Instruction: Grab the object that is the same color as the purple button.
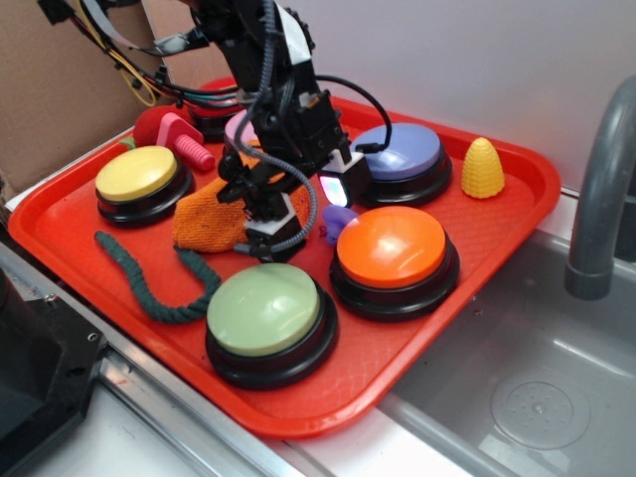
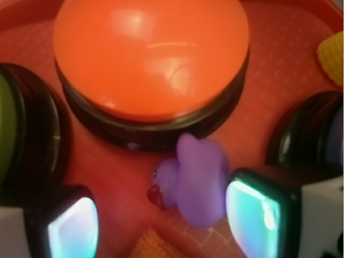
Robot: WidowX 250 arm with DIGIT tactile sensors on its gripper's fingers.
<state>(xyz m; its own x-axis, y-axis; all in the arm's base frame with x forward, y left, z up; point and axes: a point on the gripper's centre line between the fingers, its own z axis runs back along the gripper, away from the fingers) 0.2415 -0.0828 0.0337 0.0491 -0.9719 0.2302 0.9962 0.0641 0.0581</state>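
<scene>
A red tray (image 1: pixel 497 214) sat beside a grey sink (image 1: pixel 517 388) and held everything: a periwinkle purple button (image 1: pixel 402 154) at the back, an orange button (image 1: pixel 391 248) in front of it, a green button (image 1: pixel 263 310) nearest the front edge and a yellow button (image 1: pixel 136 175) on the left, all on black bases. Also in the tray lay a dark green rope (image 1: pixel 149 283), an orange knitted cloth (image 1: pixel 204 221), a pink bolt-shaped toy (image 1: pixel 184 139) against something red, and a yellow corn toy (image 1: pixel 482 167) near the far right corner. The gripper (image 1: pixel 298 214) was lowered into the middle of the tray, between the buttons. In the exterior view only part of the small purple toy (image 1: pixel 338 221) showed, just beside the orange button's left edge and partly hidden behind the button. The wrist view showed it far better: the purple toy (image 2: pixel 196 185), rounded and lobed with a small red patch on one side, lay on the tray floor with one lobe reaching to the orange button's (image 2: pixel 150 54) black base. The two fingers (image 2: pixel 258 215) stood wide apart, one on either side, the right one close against the toy and the left one well clear, so nothing was gripped. That view also caught edges of the green and purple buttons and a corner of the corn toy.
</scene>
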